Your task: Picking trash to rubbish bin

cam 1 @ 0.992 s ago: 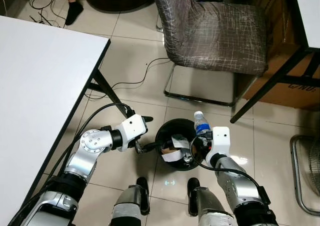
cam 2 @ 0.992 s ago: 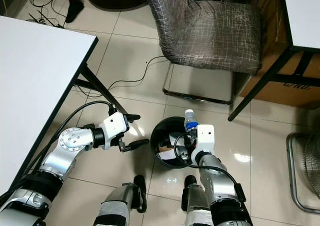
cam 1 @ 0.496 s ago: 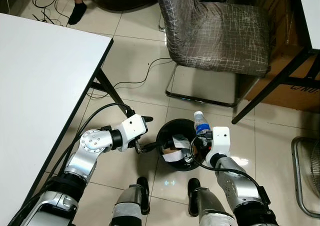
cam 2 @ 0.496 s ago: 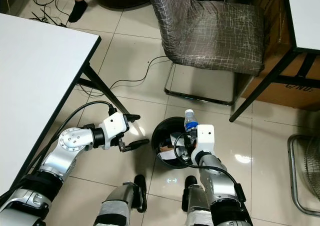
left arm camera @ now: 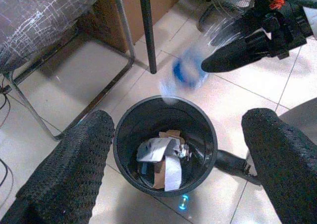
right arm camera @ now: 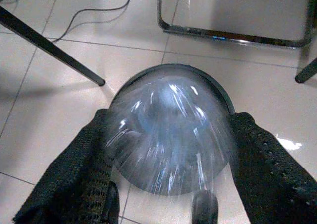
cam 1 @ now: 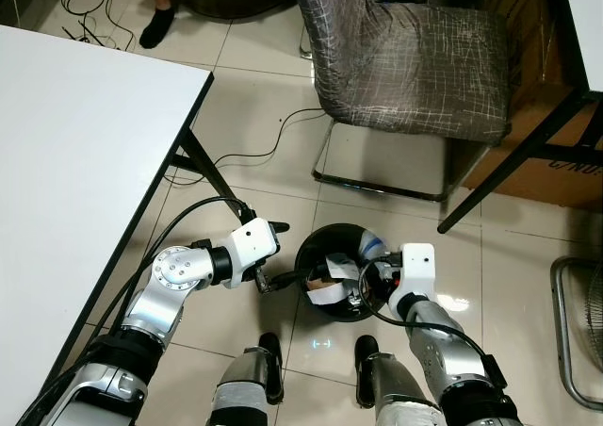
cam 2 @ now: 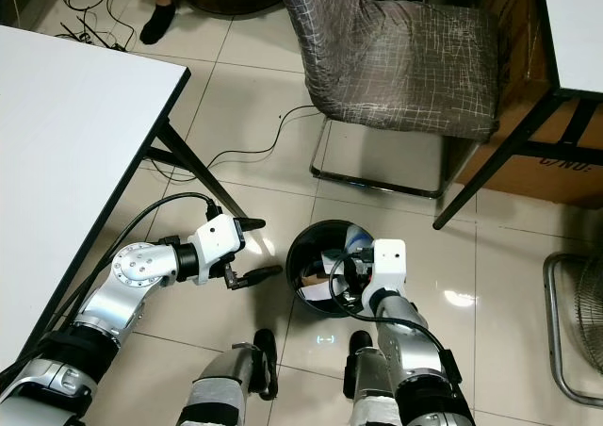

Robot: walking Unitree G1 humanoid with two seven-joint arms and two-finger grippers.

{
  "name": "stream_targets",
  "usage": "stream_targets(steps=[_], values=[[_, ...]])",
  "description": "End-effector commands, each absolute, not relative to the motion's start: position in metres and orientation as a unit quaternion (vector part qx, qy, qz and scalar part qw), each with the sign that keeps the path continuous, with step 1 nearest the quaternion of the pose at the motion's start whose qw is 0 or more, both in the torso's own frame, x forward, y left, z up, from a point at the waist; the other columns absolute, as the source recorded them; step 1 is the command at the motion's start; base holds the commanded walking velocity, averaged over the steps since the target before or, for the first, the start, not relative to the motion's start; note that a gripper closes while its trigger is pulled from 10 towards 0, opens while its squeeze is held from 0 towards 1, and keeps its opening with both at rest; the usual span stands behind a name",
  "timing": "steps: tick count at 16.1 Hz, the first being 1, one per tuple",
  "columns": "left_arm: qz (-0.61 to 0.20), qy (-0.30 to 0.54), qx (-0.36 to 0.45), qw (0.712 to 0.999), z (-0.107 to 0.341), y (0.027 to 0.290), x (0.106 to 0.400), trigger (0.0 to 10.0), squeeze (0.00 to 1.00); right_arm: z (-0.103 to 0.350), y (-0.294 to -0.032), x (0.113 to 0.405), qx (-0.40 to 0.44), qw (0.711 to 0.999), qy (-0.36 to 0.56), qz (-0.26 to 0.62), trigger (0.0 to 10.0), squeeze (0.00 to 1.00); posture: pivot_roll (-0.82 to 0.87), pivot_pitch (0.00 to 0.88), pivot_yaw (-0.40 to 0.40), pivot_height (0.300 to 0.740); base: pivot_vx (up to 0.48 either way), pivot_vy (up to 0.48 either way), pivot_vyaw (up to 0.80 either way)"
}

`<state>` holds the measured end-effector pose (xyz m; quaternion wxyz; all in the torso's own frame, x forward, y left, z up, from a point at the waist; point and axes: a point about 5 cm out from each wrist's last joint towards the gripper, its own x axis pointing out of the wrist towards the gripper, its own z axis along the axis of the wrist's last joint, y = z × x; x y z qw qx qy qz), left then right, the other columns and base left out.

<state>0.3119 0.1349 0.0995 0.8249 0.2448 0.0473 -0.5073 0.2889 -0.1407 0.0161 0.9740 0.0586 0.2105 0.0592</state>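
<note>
One light, slick, crushable plastic bottle (left arm camera: 185, 73) mid-drop above rubbish bin (left arm camera: 129, 157), best pinched mid-body; right gripper (right arm camera: 168, 149) spread wide, holding nothing; left gripper (left arm camera: 173, 149) likewise agape, empty

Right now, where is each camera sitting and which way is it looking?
Left eye view: on the head, looking down at the bin, chair and table; both silver arms and both feet show.
Right eye view: beside it, same scene, with the left gripper and right gripper at the bin.
Left wrist view: looks along its open fingers into the bin, at a blurred bottle above it.
Right wrist view: looks along its fingers down at the bin.
Shared: both wrist views see the bin and bottle.
</note>
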Motion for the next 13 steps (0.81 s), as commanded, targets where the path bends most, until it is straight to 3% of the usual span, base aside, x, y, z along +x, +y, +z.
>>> stream_targets(steps=[1, 10, 11, 12, 13], values=[[-0.513, 0.063, 0.247, 0.82, 0.0918, 0.1365, 0.3058, 10.0, 0.0, 0.0061, -0.1412, 0.2806, 0.065, 0.97, 0.226, 0.054, 10.0, 1.0, 0.17, 0.355, 0.101, 0.74, 0.0, 0.0, 0.0], [-0.51, 0.061, 0.247, 0.821, 0.0906, 0.1332, 0.3068, 10.0, 0.0, 0.0066, -0.1431, 0.2826, 0.059, 0.972, 0.221, 0.052, 10.0, 1.0, 0.17, 0.346, 0.098, 0.74, 0.0, 0.0, 0.0], [-0.511, 0.059, 0.246, 0.822, 0.0906, 0.1308, 0.3069, 10.0, 0.0, 0.0089, -0.1437, 0.2836, 0.052, 0.974, 0.215, 0.054, 10.0, 0.36, 0.16, 0.338, 0.094, 0.74, 0.0, 0.0, 0.0], [-0.511, 0.056, 0.243, 0.823, 0.0909, 0.1285, 0.3069, 10.0, 0.0, 0.0114, -0.1447, 0.2843, 0.047, 0.975, 0.21, 0.052, 10.0, 0.06, 0.16, 0.333, 0.091, 0.74, 0.0, 0.0, 0.0], [-0.511, 0.053, 0.241, 0.823, 0.0914, 0.1268, 0.3069, 10.0, 0.0, 0.0136, -0.1457, 0.2846, 0.043, 0.977, 0.204, 0.049, 10.0, 0.0, 0.16, 0.333, 0.091, 0.74, 0.0, 0.0, 0.0]])
